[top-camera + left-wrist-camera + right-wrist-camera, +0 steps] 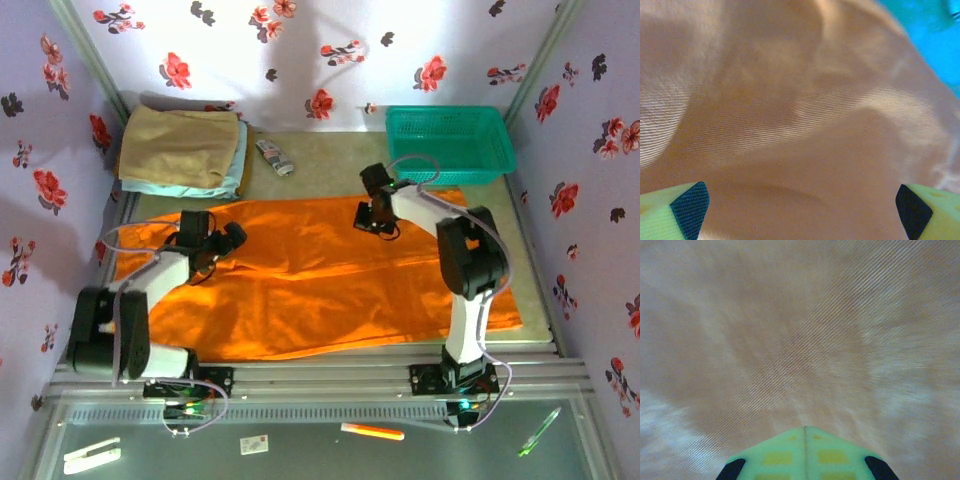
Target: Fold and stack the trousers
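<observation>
While the trousers point(300, 280) lie spread flat across the middle of the table point(330, 160), running from its left edge to its right, both arms reach over them: this looks like the start of a fold, with no lengthwise fold made yet

The left gripper point(228, 240) is low over the left part of the cloth. In the left wrist view its jaws stand wide, one finger point(687, 205) at each lower corner and rumpled orange fabric point(800, 125) between and ahead of them. The right gripper point(372, 218) sits at the far edge of the trousers, right of centre. In the right wrist view its jaws are pressed together point(805, 440) above the weave; I cannot tell whether any cloth is pinched between them

At the far left, the tan folded garment point(180, 145) rests on the light blue folded garment point(240, 165), likely the pile to be joined. The green basket point(450, 145) stands at the far right

The next move probably calls for the left jaws to close on a ridge of cloth, and for a sure hold on the right, so both can lift one edge together and lay it over evenly
</observation>
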Action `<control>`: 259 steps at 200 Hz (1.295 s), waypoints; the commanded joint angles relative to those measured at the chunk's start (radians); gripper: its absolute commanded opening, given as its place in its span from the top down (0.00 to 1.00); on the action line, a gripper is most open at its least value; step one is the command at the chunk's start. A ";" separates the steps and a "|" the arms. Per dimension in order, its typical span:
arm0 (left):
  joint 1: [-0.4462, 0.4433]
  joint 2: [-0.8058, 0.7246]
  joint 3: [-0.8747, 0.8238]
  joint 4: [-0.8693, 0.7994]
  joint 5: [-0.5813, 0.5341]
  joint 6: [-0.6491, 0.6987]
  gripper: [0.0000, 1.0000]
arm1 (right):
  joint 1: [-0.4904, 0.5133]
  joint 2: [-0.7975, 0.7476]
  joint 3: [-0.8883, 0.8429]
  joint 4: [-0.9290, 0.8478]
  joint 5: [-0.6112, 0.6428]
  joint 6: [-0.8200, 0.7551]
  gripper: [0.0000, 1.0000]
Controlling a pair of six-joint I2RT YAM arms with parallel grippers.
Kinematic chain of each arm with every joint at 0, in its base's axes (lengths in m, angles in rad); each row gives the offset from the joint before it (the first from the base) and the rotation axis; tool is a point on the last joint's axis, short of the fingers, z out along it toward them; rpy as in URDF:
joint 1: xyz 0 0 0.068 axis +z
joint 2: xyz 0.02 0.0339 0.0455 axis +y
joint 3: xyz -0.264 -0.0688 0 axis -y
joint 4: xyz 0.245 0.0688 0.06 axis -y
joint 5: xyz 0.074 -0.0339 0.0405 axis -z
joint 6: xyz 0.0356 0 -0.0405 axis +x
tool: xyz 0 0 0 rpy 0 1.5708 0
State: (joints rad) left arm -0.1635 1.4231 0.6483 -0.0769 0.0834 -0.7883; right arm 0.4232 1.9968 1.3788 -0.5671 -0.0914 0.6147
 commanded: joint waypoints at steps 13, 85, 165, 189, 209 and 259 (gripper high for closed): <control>-0.012 0.118 0.031 0.089 0.032 -0.031 0.03 | -0.101 0.026 -0.060 0.002 -0.023 0.044 1.00; -0.173 0.328 0.183 0.170 0.083 0.003 0.04 | -0.365 -0.006 -0.118 -0.017 -0.022 -0.024 1.00; -0.020 0.127 0.165 -0.045 0.024 0.074 0.00 | -0.395 -0.134 -0.043 -0.072 -0.081 -0.054 0.95; 0.013 0.023 0.155 -0.127 -0.019 0.083 0.00 | -0.336 -0.309 -0.181 -0.051 -0.064 -0.030 0.93; 0.023 -0.045 0.103 -0.125 -0.067 0.048 0.00 | -0.317 -0.436 -0.366 0.000 -0.095 0.028 0.90; 0.109 -0.093 -0.041 -0.017 -0.107 -0.032 0.00 | -0.420 -0.538 -0.661 0.102 -0.149 0.089 0.95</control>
State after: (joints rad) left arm -0.1024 1.3437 0.6651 -0.1196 0.0261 -0.7708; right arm 0.0643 1.4429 0.7815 -0.5072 -0.2173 0.6682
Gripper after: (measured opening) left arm 0.994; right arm 0.081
